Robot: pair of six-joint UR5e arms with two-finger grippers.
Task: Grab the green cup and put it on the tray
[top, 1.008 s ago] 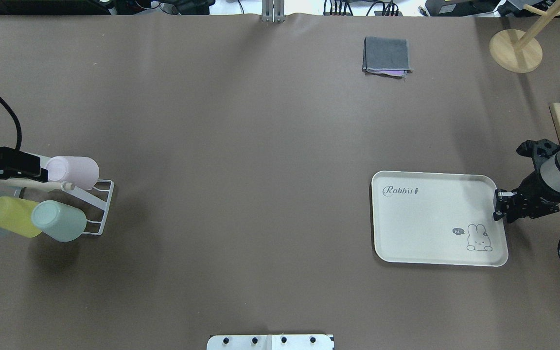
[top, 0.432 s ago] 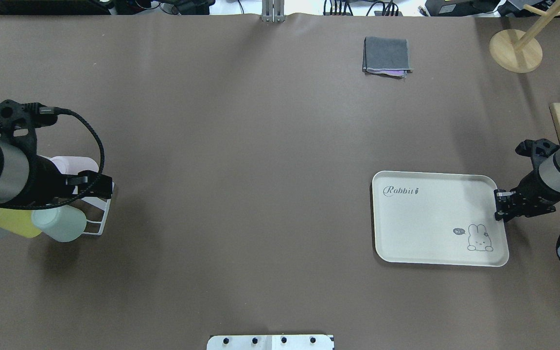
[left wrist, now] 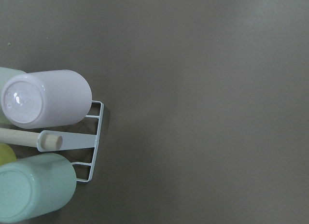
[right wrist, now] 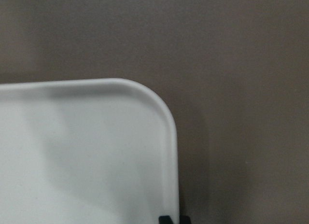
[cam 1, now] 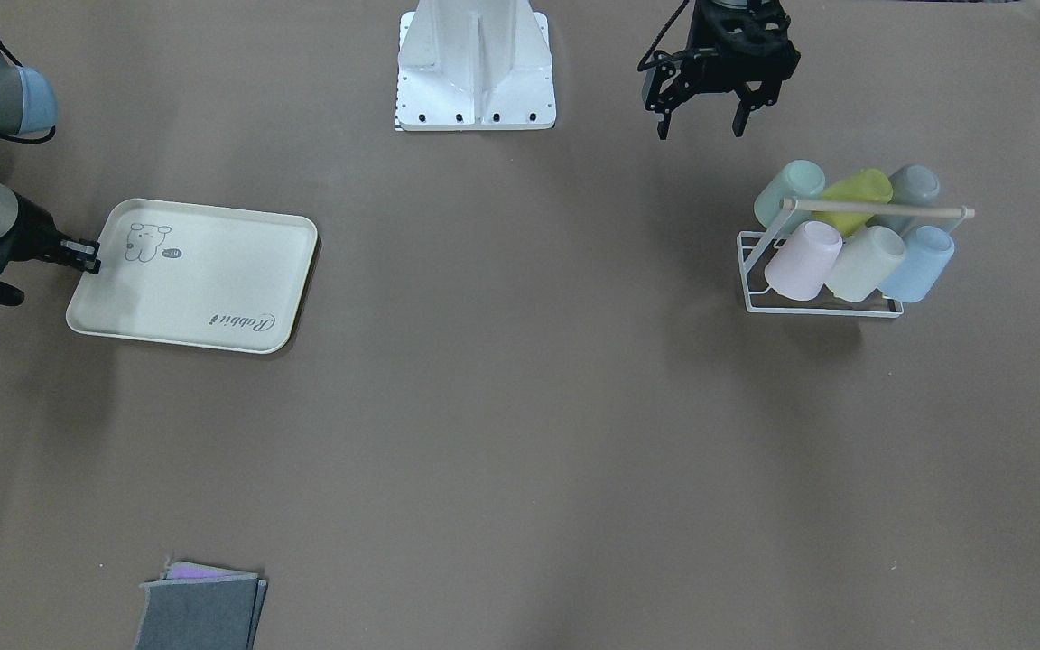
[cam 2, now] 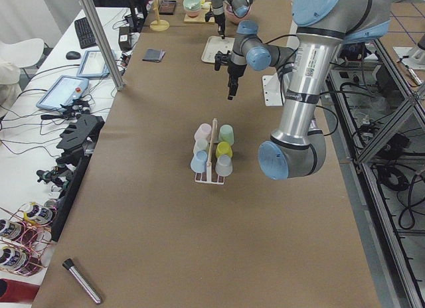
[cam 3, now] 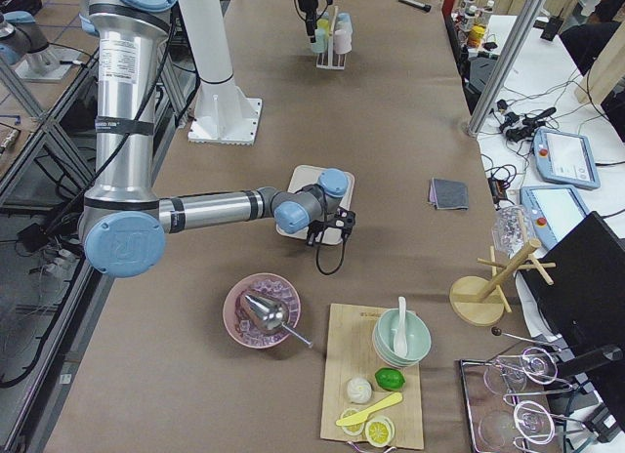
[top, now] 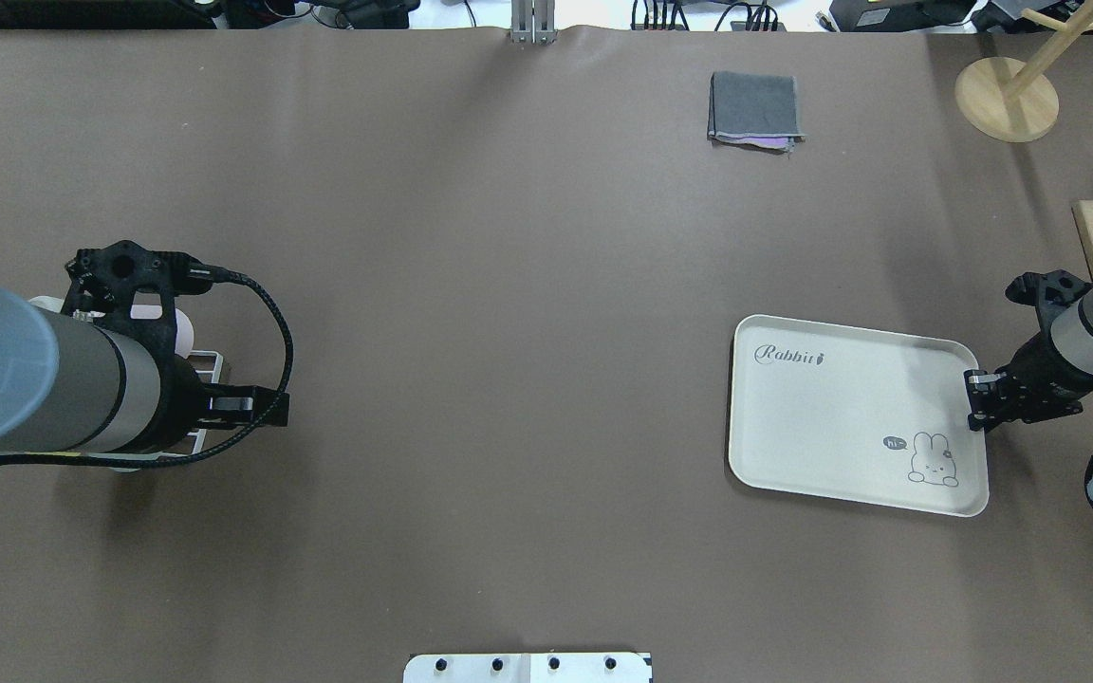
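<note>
Pastel mint, handleless and plastic, the green cup [cam 1: 789,191] lies tilted on a white wire rack [cam 1: 822,308] at the right of the front-facing view. It is at the rack's upper-left corner, touching a yellow-green cup [cam 1: 856,193]. Everything sits on a brown-covered table [top: 509,285].

In the overhead view the left arm [top: 82,398], thick and grey, reaches in from the left edge and covers the rack. The left gripper [cam 1: 701,128] hangs at the top of the front-facing view, up and left of the green cup and apart from it. Its black fingers are spread wide with nothing between them.

The right arm [top: 1092,332] slants in from the overhead view's right edge. The right gripper [top: 975,403] is pinched narrow on the right-hand short rim of the flat cream rectangular tray [top: 831,427], which bears a grey animal drawing and sits lower right in frame.
</note>
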